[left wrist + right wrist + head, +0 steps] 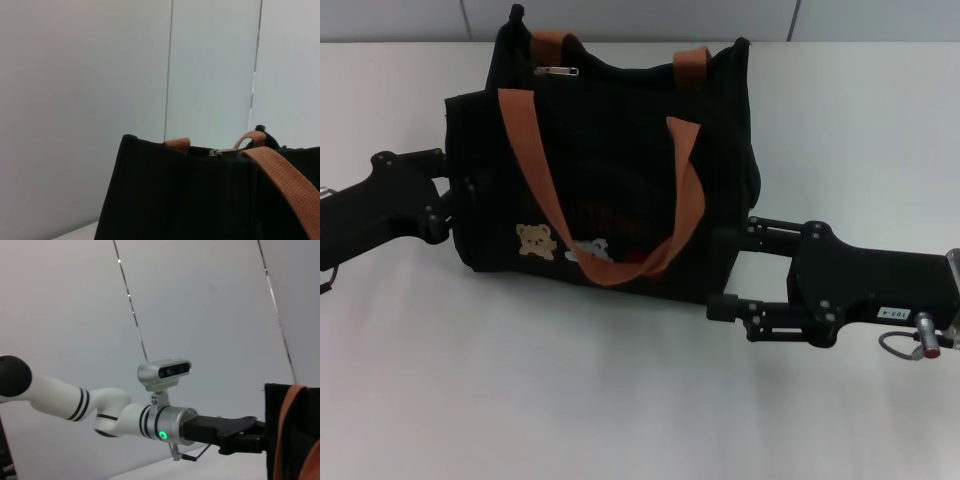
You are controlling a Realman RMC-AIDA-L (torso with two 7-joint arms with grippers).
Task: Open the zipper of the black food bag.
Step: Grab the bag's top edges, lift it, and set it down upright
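Right gripper (725, 270), jaws spread, flanks the black food bag (610, 160) at table centre; left gripper (450, 195) meets its opposite side, fingers half open and closing. Bracing step; a later step requires reaching the silver pull tab (557, 71) of the closed zipper (582, 70) at the far top edge.

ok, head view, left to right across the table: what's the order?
left tool at the bag's left side → bear patches on the front of the black food bag → right tool at the bag's right side.
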